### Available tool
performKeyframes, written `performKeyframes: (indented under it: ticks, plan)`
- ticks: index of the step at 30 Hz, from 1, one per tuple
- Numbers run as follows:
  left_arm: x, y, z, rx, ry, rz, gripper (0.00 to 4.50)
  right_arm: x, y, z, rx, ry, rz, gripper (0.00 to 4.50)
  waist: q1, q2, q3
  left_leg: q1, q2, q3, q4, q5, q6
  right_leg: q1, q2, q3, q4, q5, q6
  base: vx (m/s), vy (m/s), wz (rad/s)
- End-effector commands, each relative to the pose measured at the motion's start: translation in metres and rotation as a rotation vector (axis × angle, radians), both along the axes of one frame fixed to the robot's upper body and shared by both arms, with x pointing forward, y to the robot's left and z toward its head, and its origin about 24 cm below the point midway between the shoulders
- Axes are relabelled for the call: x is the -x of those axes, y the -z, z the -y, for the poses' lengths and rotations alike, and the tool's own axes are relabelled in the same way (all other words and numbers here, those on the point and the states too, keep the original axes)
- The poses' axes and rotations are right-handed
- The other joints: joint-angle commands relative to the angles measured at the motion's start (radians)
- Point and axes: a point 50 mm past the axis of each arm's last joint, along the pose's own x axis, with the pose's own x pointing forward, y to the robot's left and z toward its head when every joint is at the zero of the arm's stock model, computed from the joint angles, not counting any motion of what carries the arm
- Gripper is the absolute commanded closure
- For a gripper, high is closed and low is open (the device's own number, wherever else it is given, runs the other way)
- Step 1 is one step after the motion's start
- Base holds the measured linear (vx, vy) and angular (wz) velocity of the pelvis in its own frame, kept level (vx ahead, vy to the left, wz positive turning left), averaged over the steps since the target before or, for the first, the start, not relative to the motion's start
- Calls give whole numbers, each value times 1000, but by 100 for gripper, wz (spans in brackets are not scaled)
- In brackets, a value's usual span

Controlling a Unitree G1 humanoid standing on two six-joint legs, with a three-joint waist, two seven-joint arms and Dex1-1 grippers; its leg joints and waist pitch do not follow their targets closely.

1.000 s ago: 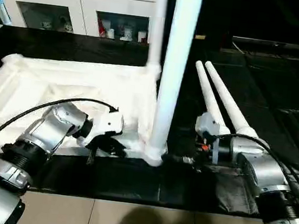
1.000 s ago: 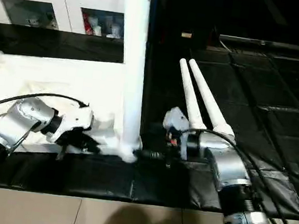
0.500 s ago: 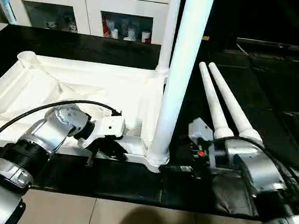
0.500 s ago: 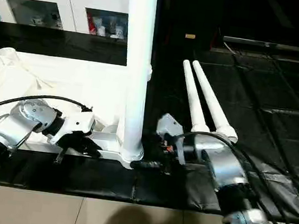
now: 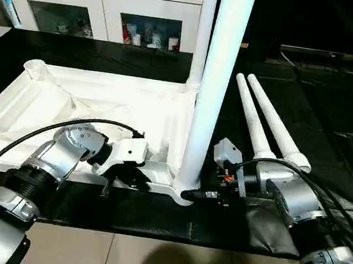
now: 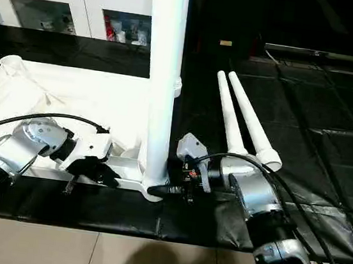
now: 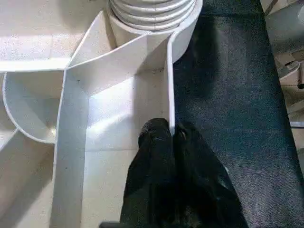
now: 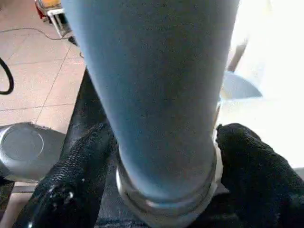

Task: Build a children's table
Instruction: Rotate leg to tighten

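Left eye view: I find two legs standing in the tabletop (image 5: 103, 100), my right gripper (image 5: 189, 193) clamping the near leg (image 5: 217, 85), left gripper (image 7: 171, 135) pinching its rim; two spare legs (image 5: 265, 120) lie beside, unfitted.

Left gripper (image 7: 172, 135), forearm angled inward, fingers pinched on the tabletop rim (image 7: 169, 90). Right gripper (image 8: 161, 156), forearm reaching inward, fingers clasping the upright leg (image 8: 156, 85) at its base.
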Motion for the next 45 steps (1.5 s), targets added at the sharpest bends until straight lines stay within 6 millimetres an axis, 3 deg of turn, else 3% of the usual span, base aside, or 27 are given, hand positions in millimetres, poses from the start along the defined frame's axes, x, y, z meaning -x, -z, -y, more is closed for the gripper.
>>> performKeyframes:
  ticks: [1, 8, 20, 21, 25, 26, 28, 29, 31, 34, 36, 37, 40, 41, 43, 45]
  plan:
    - [2, 1, 8, -25, 76, -6, 450, -2, -3, -1, 0, -8, 16, 127, -7, 2, -80, 11, 57, -17, -65, -139, 57, 60, -89, 66, -65, -251, -156, 0, 0, 0]
    - [2, 2, 7, -30, 76, -4, 450, -2, -3, -3, -6, -17, 12, 181, -7, 0, -80, 11, 55, -16, -65, -141, 56, 61, -88, 66, -66, -260, -151, 0, 0, 0]
    - [-2, 2, 9, -3, 18, 3, 450, 1, -1, -8, -45, -7, 3, 189, -8, 1, -79, 12, 55, -16, -65, -146, 55, 60, -89, 66, -67, -267, -152, 0, 0, 0]
    - [-4, 2, 11, 9, -14, 3, 450, 0, -1, -9, -65, 16, 4, 189, -9, -5, -78, 14, 55, -15, -65, -151, 56, 59, -88, 66, -71, -282, -149, 0, 0, 0]
    - [-15, -4, 21, 107, -170, 6, 450, -4, 3, -17, -82, 168, 34, 189, -14, -6, -73, 17, 53, -16, -69, -179, 33, 58, -90, 65, -80, -367, -129, 0, 0, 0]
    - [-18, -6, 23, 128, -216, 13, 450, -6, 5, -21, -80, 225, 33, 189, -15, -1, -73, 18, 53, -18, -70, -181, 27, 58, -91, 64, -79, -375, -126, 0, 0, 0]
    - [-24, -8, 29, 160, -295, 21, 450, -11, 8, -29, -85, 326, 38, 189, -24, -5, -72, 16, 50, -19, -71, -185, 16, 60, -92, 63, -84, -392, -116, 0, 0, 0]
    - [-26, -10, 32, 180, -334, 21, 450, -13, 9, -35, -87, 363, 30, 189, -28, -1, -73, 14, 50, -20, -71, -180, 14, 62, -93, 63, -82, -385, -117, 0, 0, 0]
    - [-33, -12, 44, 224, -445, 10, 450, -22, 12, -55, -73, 496, 16, 189, -47, -5, -73, 12, 47, -20, -70, -169, 15, 61, -91, 63, -80, -355, -130, 0, 0, 0]
    - [-38, -13, 52, 245, -541, 15, 450, -28, 12, -65, -68, 595, 8, 190, -62, -5, -73, 11, 41, -19, -67, -159, 18, 64, -90, 62, -84, -363, -131, 0, 0, 0]
    - [-43, -15, 59, 265, -628, 22, 450, -33, 9, -75, -81, 667, -1, 190, -63, -4, -79, 9, 44, -18, -65, -127, 28, 65, -88, 65, -74, -298, -144, 0, 0, 0]
    - [-45, -16, 62, 275, -658, 31, 450, -34, 8, -79, -87, 684, -2, 190, -63, -11, -82, 9, 46, -18, -65, -100, 38, 64, -87, 65, -69, -241, -160, 0, 0, 0]
    - [-48, -21, 72, 299, -716, 40, 450, -38, 4, -86, -80, 731, 27, 190, -60, -8, -84, 7, 47, -16, -62, -59, 65, 64, -87, 66, -57, -153, -191, 0, 0, 0]
    - [-48, -21, 74, 299, -722, 43, 450, -38, 4, -87, -81, 739, 35, 190, -61, -12, -83, 7, 47, -15, -62, -62, 69, 65, -87, 66, -58, -151, -193, 0, 0, 0]
    - [-48, -23, 76, 296, -716, 65, 450, -38, 2, -90, -110, 712, 50, 190, -57, -11, -82, 6, 44, -14, -62, -80, 78, 67, -91, 66, -62, -173, -185, 0, 0, 0]
    - [-47, -22, 75, 291, -697, 72, 450, -36, 2, -90, -124, 696, 38, 120, -57, -10, -80, 6, 44, -14, -63, -82, 82, 67, -90, 66, -64, -184, -177, 0, 0, 0]
